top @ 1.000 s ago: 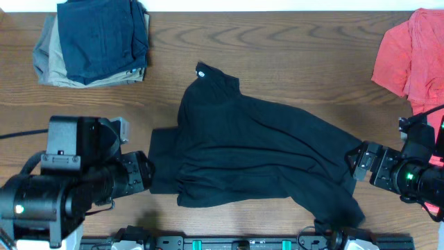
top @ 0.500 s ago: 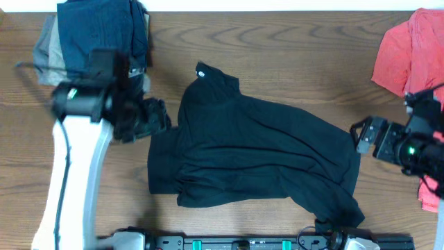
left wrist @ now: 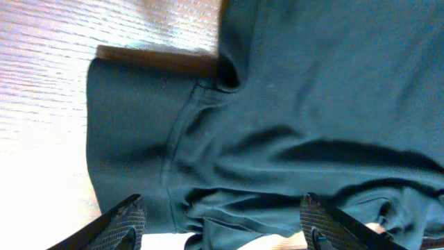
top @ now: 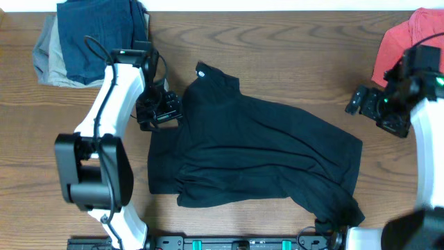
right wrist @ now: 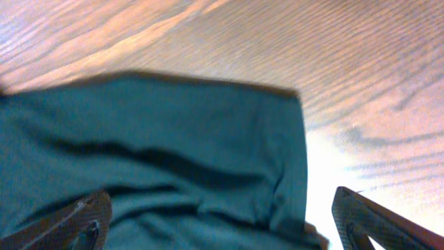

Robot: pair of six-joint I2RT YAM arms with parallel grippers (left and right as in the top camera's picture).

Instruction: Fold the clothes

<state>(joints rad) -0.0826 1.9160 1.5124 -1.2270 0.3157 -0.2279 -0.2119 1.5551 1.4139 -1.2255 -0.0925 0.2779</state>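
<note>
Black shirt (top: 257, 149) lies rumpled in the middle of the wooden surface (top: 298, 55). Seen from above, its long axis slants from the collar at upper left to the hem at lower right. Left end effector (top: 165, 111) hovers over its collar-side edge, fingers spread wide and empty. Right end effector (top: 357, 102) hangs wide open near the shirt's far edge, holding nothing.

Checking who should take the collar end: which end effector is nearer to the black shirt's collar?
Left. The left end effector is at the black shirt's edge near the collar; the right end effector is beyond the shirt's opposite side, over the table.
</note>
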